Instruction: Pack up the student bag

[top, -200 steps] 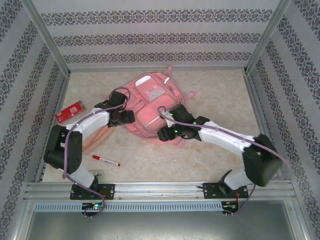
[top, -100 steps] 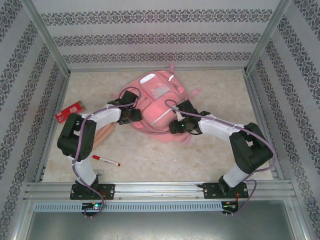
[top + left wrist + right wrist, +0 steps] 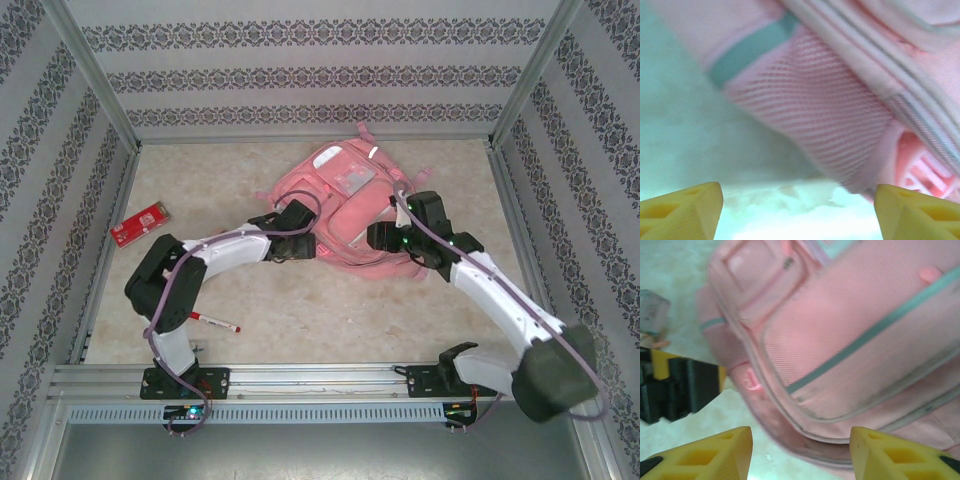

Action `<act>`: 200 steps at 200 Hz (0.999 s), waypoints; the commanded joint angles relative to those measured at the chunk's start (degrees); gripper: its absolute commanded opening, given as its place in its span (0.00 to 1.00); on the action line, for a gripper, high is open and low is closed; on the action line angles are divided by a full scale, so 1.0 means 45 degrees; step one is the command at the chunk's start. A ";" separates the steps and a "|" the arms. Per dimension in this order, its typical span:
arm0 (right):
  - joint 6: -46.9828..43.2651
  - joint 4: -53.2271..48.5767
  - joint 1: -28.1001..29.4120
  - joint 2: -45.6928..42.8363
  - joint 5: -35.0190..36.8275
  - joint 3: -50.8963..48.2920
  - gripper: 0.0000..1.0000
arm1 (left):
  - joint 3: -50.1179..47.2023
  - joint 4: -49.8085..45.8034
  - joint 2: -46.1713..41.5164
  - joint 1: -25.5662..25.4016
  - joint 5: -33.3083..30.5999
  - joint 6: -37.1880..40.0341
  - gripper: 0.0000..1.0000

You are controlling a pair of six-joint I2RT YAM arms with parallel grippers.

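The left arm [image 3: 225,248] and right arm [image 3: 500,298] are clad in white shells joined by black joints. A purple cable [image 3: 150,325] is looped along each. The left tool [image 3: 797,212] and right tool [image 3: 801,452] are tipped with yellow fingers [image 3: 715,452] moulded with hollow recesses. Black base plates [image 3: 183,382] are bolted to a metal rail [image 3: 320,378] at the bench's near edge.

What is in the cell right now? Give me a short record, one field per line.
bag: student bag, pink, lying on the table
left gripper: open, at the bag's mesh side, holding nothing
right gripper: open, at the bag's opposite edge, holding nothing
red packet: flat on the table, far left, apart from the bag
pen: on the table beside the left arm
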 commanded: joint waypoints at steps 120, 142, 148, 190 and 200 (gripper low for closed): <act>-0.0505 0.0822 0.3463 0.1398 0.1141 -0.0434 0.50 | 0.0464 0.4247 0.2049 0.1010 0.1029 -0.4793 0.08; 0.0129 0.2151 0.3580 0.2810 -0.0242 -0.0610 0.46 | -0.0347 0.5103 0.0963 0.0829 0.2199 -0.5765 0.00; 0.0203 0.2316 0.3574 0.3232 -0.0334 -0.0516 0.45 | -0.0500 0.5081 0.0643 0.0717 0.2324 -0.5945 0.00; 0.0528 0.2769 0.2650 0.5368 0.0740 0.0033 0.27 | -0.1144 0.4508 -0.0808 -0.0335 0.2686 -0.6170 0.00; 0.0424 0.2911 0.2139 0.5662 0.0776 0.0098 0.23 | -0.1592 0.5211 -0.0922 -0.0554 0.3222 -0.6437 0.00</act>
